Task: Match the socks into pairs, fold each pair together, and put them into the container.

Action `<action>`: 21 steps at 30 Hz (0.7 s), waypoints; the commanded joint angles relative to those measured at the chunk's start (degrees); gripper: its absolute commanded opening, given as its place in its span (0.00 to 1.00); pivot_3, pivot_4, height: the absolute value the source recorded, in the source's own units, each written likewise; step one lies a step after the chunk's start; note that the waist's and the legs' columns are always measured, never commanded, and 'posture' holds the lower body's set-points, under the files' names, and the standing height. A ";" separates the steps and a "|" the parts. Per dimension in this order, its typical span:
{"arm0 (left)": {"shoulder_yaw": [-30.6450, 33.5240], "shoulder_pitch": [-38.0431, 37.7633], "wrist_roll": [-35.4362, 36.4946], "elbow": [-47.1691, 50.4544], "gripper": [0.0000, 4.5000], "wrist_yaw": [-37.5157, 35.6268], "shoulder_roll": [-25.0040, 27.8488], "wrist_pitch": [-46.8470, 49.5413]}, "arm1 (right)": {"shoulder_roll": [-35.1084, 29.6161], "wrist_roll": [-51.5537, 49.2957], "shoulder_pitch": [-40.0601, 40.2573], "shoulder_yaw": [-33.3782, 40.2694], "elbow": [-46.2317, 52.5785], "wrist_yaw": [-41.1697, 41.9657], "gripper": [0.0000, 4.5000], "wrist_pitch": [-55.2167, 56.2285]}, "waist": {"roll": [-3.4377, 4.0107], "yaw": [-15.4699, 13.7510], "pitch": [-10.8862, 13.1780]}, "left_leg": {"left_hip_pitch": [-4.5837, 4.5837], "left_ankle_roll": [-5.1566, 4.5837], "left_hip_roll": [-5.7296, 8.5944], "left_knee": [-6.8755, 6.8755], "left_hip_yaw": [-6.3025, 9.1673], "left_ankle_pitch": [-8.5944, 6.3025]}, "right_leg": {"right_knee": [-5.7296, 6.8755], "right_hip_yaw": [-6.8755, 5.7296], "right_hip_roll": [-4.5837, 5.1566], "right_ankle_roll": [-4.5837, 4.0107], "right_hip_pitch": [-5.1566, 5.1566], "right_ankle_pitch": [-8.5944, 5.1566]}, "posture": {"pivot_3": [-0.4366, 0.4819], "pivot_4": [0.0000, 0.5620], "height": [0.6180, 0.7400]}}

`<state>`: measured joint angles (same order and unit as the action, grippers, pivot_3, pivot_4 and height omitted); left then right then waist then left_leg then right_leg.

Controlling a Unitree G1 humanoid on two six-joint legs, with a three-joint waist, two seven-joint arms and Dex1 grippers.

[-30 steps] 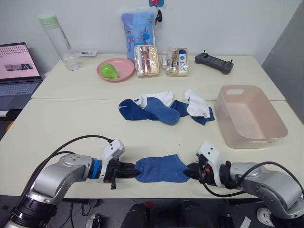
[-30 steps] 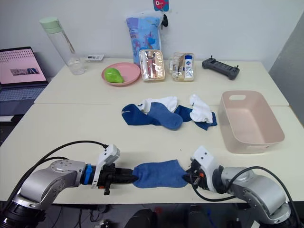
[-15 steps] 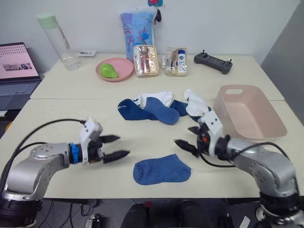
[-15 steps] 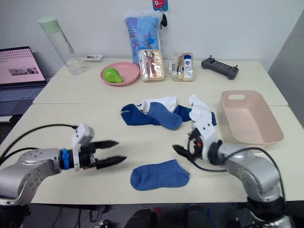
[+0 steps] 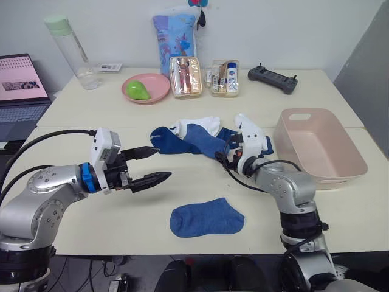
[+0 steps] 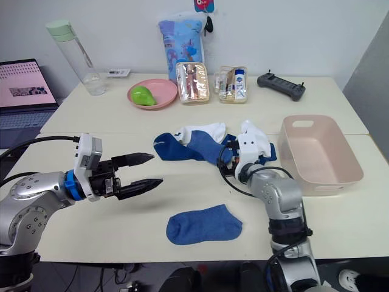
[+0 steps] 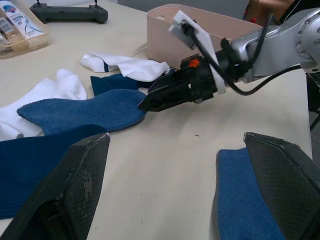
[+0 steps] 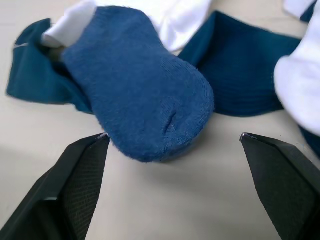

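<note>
Jaws: left gripper [image 5: 159, 164] wide, empty; right gripper [image 8: 170, 145] wide at blue sock [image 8: 140, 95].
Pile: white socks [image 5: 252, 135] partly hidden.
Front edge: flat sock [image 5: 205, 218].

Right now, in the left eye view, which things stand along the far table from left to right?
Clear water bottle with green lid → round pink bowl → two clear toiletry pouches → black remote controller.

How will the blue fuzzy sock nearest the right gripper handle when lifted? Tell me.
Likely floppy: the royal blue fuzzy sock lies limp over other socks, so it should sag. Probably light, and its nappy knit should grip, not slip.
</note>
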<state>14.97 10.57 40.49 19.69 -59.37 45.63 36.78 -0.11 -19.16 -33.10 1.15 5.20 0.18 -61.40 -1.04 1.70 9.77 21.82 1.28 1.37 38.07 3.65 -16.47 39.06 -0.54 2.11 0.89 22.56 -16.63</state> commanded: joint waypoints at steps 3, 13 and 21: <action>-0.06 -0.74 -0.75 -0.45 1.00 -0.42 0.06 -2.41 | 1.07 0.96 -3.16 1.30 -2.42 -0.38 0.71 3.93 | 0.01 0.04 0.00 | 0.01 0.00 0.00 0.00 -0.04 0.00 | -0.01 0.03 0.00 0.00 0.03 0.00 | 0.48 0.27 0.94; 0.02 -2.34 -3.28 -6.16 1.00 -3.10 -0.08 -8.49 | 1.33 1.18 -1.62 -0.02 1.06 0.41 0.01 2.70 | 0.02 0.08 0.01 | 0.02 -0.01 -0.01 -0.03 -0.04 0.00 | 0.00 0.03 0.00 0.00 0.06 0.00 | 0.48 0.27 0.94; 0.07 -2.54 -3.66 -7.73 1.00 -3.63 0.12 -9.87 | -4.01 -1.10 -0.65 -0.49 9.67 5.49 0.01 -2.36 | 0.03 0.05 0.02 | 0.04 -0.01 -0.01 -0.03 -0.03 -0.01 | -0.02 0.03 0.00 0.00 0.07 0.00 | 0.48 0.27 0.94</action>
<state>14.40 8.07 36.81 11.33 -62.64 45.54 28.08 -2.92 -18.28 -33.86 0.26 10.28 3.59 -62.06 -1.01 1.75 9.79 21.87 1.26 1.37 38.04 3.62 -16.48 39.04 -0.52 2.11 0.89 22.63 -16.63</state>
